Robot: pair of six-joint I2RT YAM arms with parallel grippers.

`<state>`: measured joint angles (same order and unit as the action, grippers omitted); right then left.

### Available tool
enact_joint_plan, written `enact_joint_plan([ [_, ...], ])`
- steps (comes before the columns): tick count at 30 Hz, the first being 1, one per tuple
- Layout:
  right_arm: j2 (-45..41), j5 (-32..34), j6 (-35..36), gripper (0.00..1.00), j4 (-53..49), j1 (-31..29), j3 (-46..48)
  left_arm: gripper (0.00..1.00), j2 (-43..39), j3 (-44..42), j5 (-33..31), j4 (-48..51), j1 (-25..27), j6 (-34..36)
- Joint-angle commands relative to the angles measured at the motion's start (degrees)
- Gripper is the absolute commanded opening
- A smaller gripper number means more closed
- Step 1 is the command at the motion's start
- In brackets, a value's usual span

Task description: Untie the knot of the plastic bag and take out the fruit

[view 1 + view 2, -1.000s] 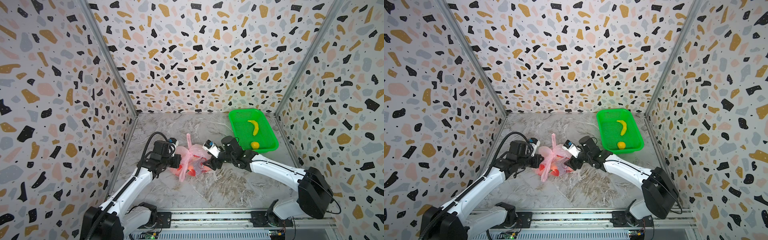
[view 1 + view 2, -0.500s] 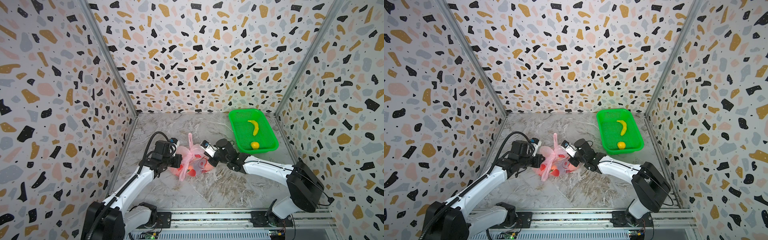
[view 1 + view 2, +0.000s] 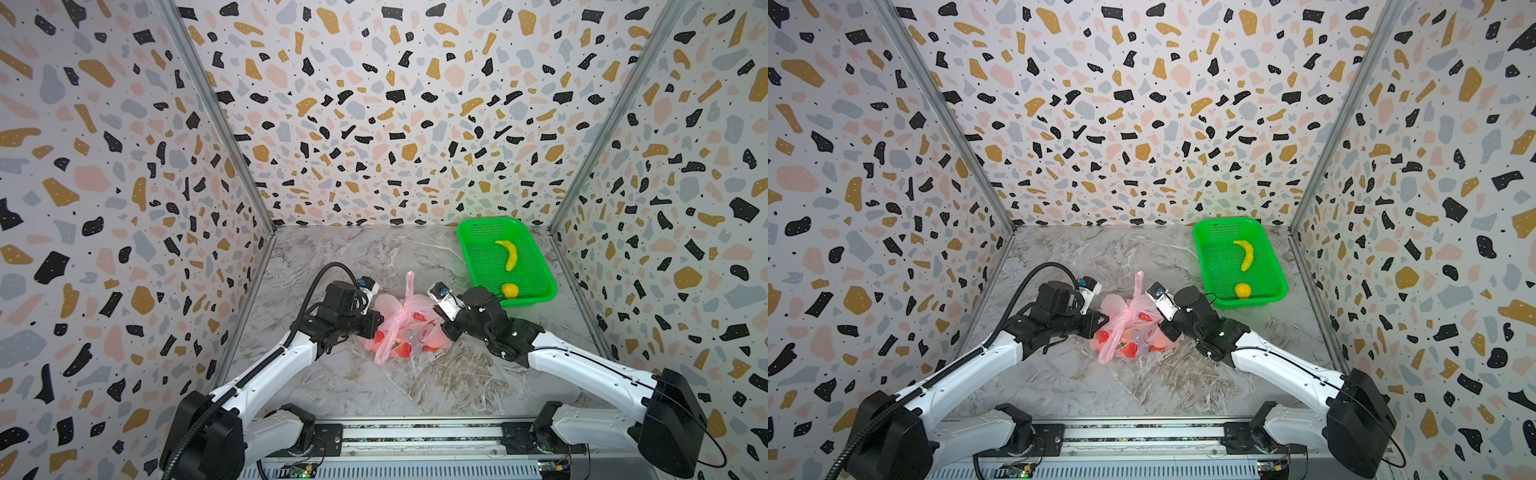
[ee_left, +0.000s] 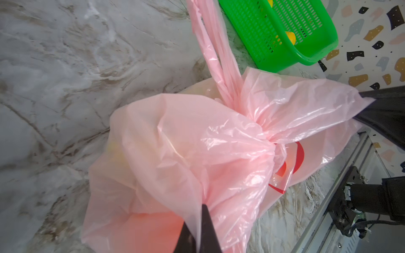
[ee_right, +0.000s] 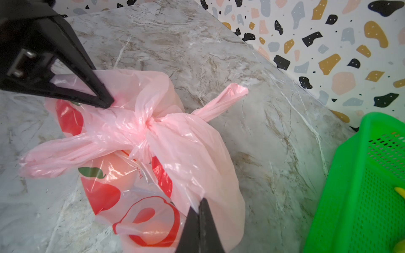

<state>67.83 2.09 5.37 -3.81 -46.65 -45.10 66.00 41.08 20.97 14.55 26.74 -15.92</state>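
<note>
The left gripper (image 4: 202, 216) is clenched on a fold of the thin, crinkly pink plastic bag (image 3: 405, 328), which is laid on the marble-patterned table (image 3: 374, 386). The small twisted knot (image 5: 149, 122) on top is not yet undone, so the fruit (image 5: 119, 167) is kept inside, dimly seen. The right gripper (image 5: 200, 210) is clenched on the opposite fold, probably so the film can be pulled apart. Small printed letters (image 5: 140, 175) on the bag cannot be read.
</note>
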Motion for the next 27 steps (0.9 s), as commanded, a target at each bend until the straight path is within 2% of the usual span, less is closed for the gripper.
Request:
enact_joint_plan([
  [1,0.41,-0.12,-3.53,0.00,-6.65,0.32,0.80,0.01,-0.83,-0.03,-4.30,-0.83,1.16,-1.55],
  [7,-1.01,-3.04,-5.20,0.36,-9.06,0.32,0.86,0.36,-5.23,0.74,-10.88,2.63,1.56,-0.81],
  [10,-2.93,-3.54,-3.63,0.47,-9.78,0.34,-0.59,0.51,-7.37,2.04,-13.57,3.84,2.11,-0.06],
  [15,-3.03,-5.37,0.65,0.57,-9.12,0.33,-2.60,0.64,-5.78,5.07,-17.05,6.57,5.22,4.09],
  [17,-1.74,-5.90,2.17,0.58,-8.61,0.33,-3.28,0.77,-3.63,6.72,-18.41,8.54,7.31,6.63],
  [18,-0.91,-6.10,2.98,0.58,-8.29,0.34,-3.73,0.80,-2.58,7.48,-19.41,9.19,8.65,7.61],
  [20,0.33,-6.88,4.22,0.58,-7.11,0.49,-4.20,0.82,-1.26,8.43,-21.10,9.33,10.39,8.64],
  [24,2.92,-12.48,5.87,0.58,-4.60,2.30,-5.07,0.85,1.22,9.90,-22.49,8.87,10.70,11.38],
  [26,3.91,-14.37,6.23,0.58,-3.55,3.11,-5.48,0.97,2.98,11.36,-23.40,10.65,10.70,13.28],
  [27,4.41,-15.56,6.46,0.58,-3.03,3.46,-5.79,0.98,3.70,11.81,-23.26,11.16,10.70,14.14],
])
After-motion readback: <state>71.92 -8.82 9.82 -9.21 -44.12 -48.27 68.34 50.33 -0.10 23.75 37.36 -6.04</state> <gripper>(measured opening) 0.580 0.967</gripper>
